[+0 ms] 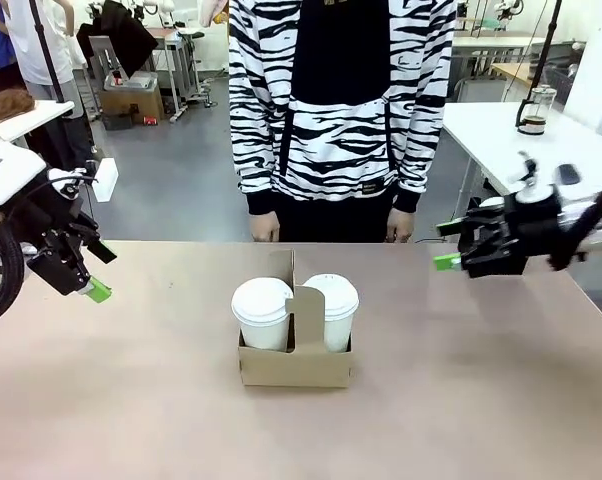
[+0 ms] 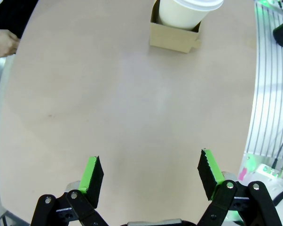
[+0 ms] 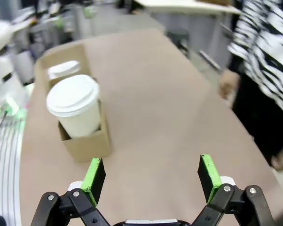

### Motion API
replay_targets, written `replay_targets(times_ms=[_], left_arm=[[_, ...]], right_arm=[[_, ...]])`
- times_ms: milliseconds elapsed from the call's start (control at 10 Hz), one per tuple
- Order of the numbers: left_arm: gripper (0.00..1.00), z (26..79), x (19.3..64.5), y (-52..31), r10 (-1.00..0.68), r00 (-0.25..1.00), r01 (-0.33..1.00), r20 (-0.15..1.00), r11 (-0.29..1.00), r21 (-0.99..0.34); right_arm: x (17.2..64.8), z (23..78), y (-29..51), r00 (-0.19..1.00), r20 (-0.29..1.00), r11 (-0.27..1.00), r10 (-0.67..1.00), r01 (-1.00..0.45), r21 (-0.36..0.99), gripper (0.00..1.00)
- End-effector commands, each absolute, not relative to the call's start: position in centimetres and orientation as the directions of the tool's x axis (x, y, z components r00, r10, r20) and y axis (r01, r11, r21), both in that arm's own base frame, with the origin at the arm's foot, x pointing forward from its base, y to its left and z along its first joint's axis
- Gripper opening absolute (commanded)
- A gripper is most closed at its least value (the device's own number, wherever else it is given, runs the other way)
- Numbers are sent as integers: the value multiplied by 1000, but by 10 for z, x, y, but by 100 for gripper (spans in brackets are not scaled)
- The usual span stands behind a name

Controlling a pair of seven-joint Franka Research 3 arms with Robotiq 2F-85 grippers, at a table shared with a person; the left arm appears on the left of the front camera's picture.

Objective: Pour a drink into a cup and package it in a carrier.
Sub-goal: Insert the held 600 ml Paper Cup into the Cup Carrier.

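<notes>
The brown cardboard carrier [image 1: 296, 366] stands at the table's middle, its upright handle between two lidded white cups [image 1: 263, 312] [image 1: 331, 308] seated in its holes. My left gripper [image 1: 99, 270] hangs open over the table's left side, well away from it. My right gripper [image 1: 443, 245] hovers open at the right, fingers pointing toward the centre. In the left wrist view the open gripper [image 2: 153, 172] holds nothing, with the carrier [image 2: 173, 38] and a cup [image 2: 188, 12] far ahead. The right wrist view shows the empty open gripper [image 3: 153, 176] facing the carrier [image 3: 90, 143] and near cup [image 3: 78, 106]. A glass jug with the dark drink [image 1: 533, 112] stands on the white back-right table.
A person in a striped top [image 1: 341, 100] stands at the far edge, hands [image 1: 266, 228] [image 1: 399, 226] hanging just behind the table. Bare tabletop [image 1: 461, 400] surrounds the carrier on all sides.
</notes>
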State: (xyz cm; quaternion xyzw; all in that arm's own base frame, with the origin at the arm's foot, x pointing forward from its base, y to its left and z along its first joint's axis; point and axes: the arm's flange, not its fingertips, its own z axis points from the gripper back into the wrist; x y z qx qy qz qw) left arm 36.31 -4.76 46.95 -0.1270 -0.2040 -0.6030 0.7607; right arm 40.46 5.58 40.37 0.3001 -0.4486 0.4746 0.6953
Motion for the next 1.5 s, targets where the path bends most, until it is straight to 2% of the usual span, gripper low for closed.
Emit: replay_targets(times_ms=[0, 300, 800, 900, 1000, 1400], left_arm=[[100, 469, 363, -47, -858, 186, 971, 478, 236, 46], [100, 469, 363, -47, -858, 186, 971, 478, 236, 46], [100, 469, 363, -47, -858, 186, 971, 478, 236, 46], [100, 469, 363, -47, -858, 186, 971, 478, 236, 46], [100, 469, 363, -47, -858, 186, 971, 478, 236, 46], [100, 469, 363, -47, -858, 186, 971, 478, 236, 46]], right_arm=[[367, 434, 36, 313, 872, 577, 376, -816, 44, 100], [333, 447, 3, 393, 841, 692, 371, -721, 31, 100], [319, 428, -23, 471, 796, 740, 380, -672, 44, 100], [322, 422, -24, 495, 786, 726, 371, -682, 87, 100], [379, 453, -27, 424, 820, 713, 384, -701, 28, 100], [379, 453, -27, 424, 820, 713, 384, -701, 28, 100]])
